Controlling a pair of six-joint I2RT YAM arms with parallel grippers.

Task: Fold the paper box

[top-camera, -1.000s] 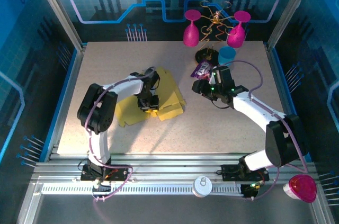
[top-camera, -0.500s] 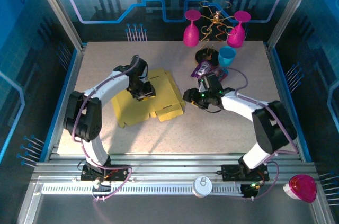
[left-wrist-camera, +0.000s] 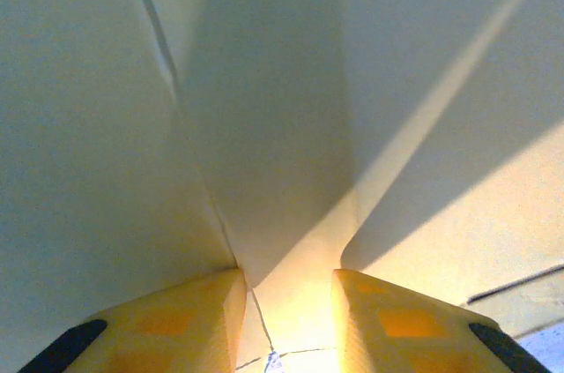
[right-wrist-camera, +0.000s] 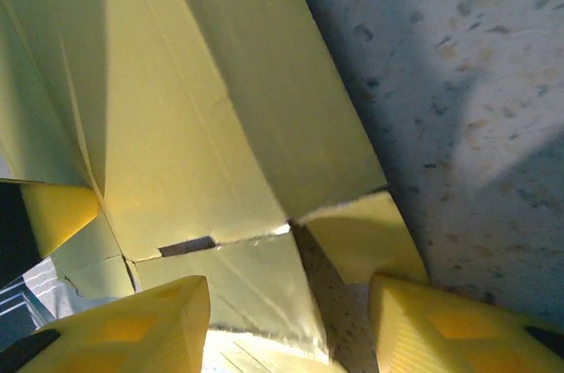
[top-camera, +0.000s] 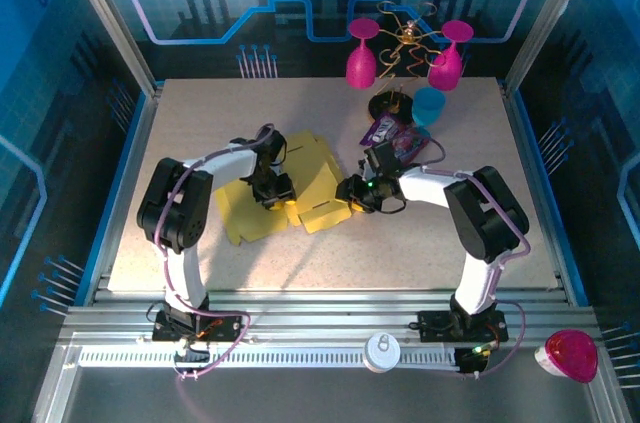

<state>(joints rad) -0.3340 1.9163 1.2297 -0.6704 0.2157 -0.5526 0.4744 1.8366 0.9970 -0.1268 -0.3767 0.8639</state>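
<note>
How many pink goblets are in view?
3. The left goblet and right goblet flank the gold wire stand at the back edge of the table, bowls down. The third goblet lies off the table, near right corner. None looks hidden.

Speckled beige table [top-camera: 207, 262] with a yellow paper box [top-camera: 320, 178] lying on it.
Back-right of the box sits a purple snack packet [top-camera: 395, 138], beyond it a blue cup [top-camera: 429, 103], with two pink goblets [top-camera: 361, 63] farthest back.

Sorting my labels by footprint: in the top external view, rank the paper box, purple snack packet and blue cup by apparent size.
1. paper box, clearly largest
2. purple snack packet
3. blue cup, only slightly smaller than the packet
</note>
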